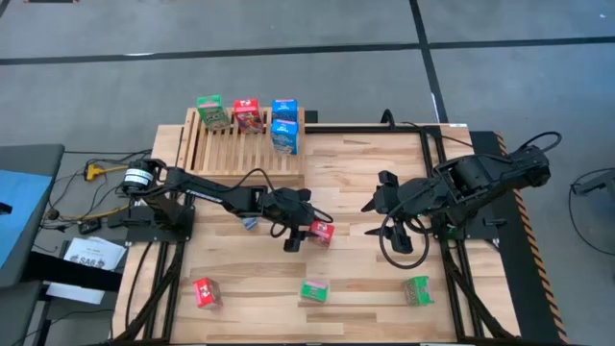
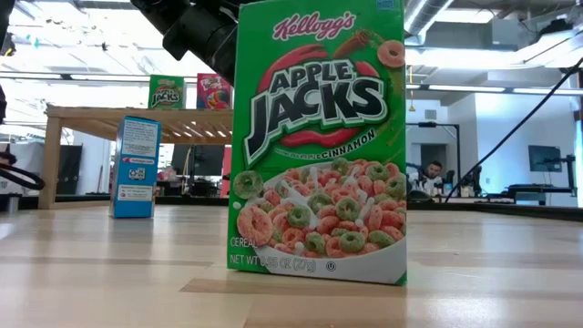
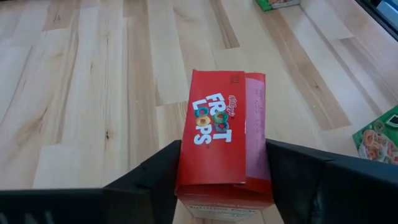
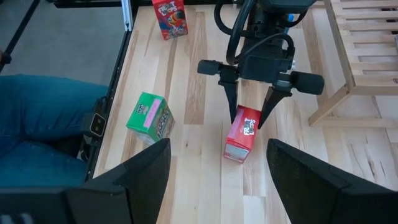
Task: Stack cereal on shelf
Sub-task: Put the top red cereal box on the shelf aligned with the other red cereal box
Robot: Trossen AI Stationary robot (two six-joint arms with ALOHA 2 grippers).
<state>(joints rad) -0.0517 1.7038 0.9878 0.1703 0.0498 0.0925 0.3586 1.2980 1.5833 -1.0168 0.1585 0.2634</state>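
A red cereal box (image 3: 221, 134) stands upright on the plank table between the fingers of my left gripper (image 3: 224, 177), near the table's middle (image 1: 321, 231). My right gripper (image 4: 217, 180) is open and hovers to the right of it (image 1: 378, 199), touching nothing. The wooden rack (image 1: 231, 149) stands at the far left; on it stand a green box (image 1: 213, 111), a red box (image 1: 248, 114) and two blue boxes (image 1: 284, 125). A blue box (image 2: 137, 167) stands on the table by my left arm. My left gripper pinches the red cereal box between its two fingers, one on each broad face, near the top of the box. The fingers (image 4: 235, 112) come from above, slanting down, and lie along the box. The box rests on the table.
Loose on the near part of the table are a red box (image 1: 206, 292) and two green boxes (image 1: 314, 289) (image 1: 417, 289); the middle green one fills the low view (image 2: 319, 146). A person's leg in jeans (image 4: 43, 124) shows beside the table. Bare planks lie between the boxes.
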